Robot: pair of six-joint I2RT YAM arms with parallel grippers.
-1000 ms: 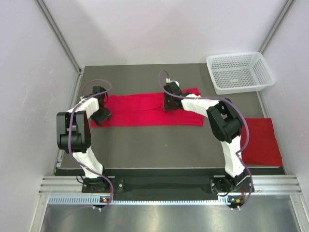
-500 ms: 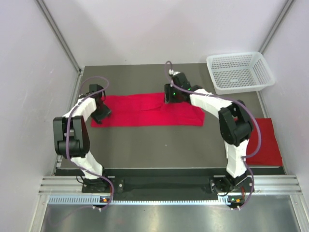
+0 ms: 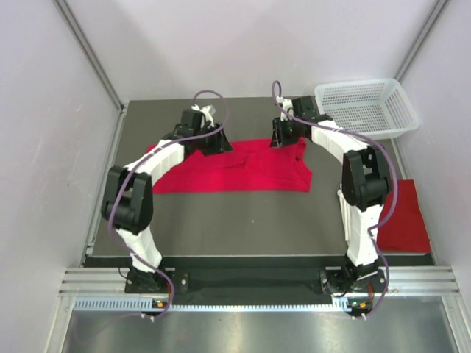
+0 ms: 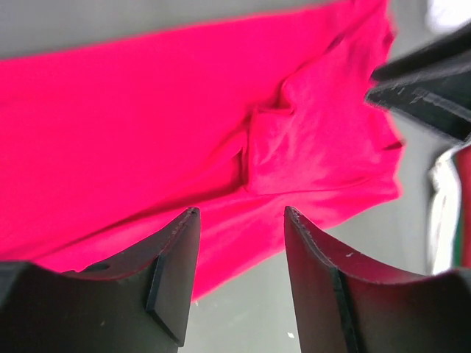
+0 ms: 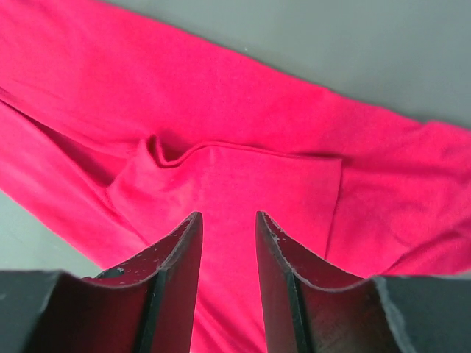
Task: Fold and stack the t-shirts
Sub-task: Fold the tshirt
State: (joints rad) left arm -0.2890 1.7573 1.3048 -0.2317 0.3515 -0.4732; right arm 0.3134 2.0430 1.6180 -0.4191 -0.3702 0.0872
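Note:
A red t-shirt (image 3: 228, 175) lies in a long folded band across the middle of the table, rumpled near its right end. My left gripper (image 3: 213, 143) hovers over its far edge, left of centre. In the left wrist view the left gripper (image 4: 241, 209) is open and holds nothing, with the red t-shirt (image 4: 147, 125) beyond its tips. My right gripper (image 3: 282, 140) is at the shirt's far right part. In the right wrist view the right gripper (image 5: 228, 214) is open above the creased t-shirt (image 5: 243, 184), nothing between its fingers. A second folded t-shirt (image 3: 401, 217) lies at the right edge.
A white mesh basket (image 3: 366, 109) stands at the back right corner. Bare dark table (image 3: 243, 220) stretches between the long shirt and the arm bases. The right arm's black gripper body (image 4: 423, 81) shows at the right edge of the left wrist view.
My left gripper swung from the shirt's left end to its far edge near the middle. My right gripper moved right and farther back. The shirt's right part is now more rumpled.

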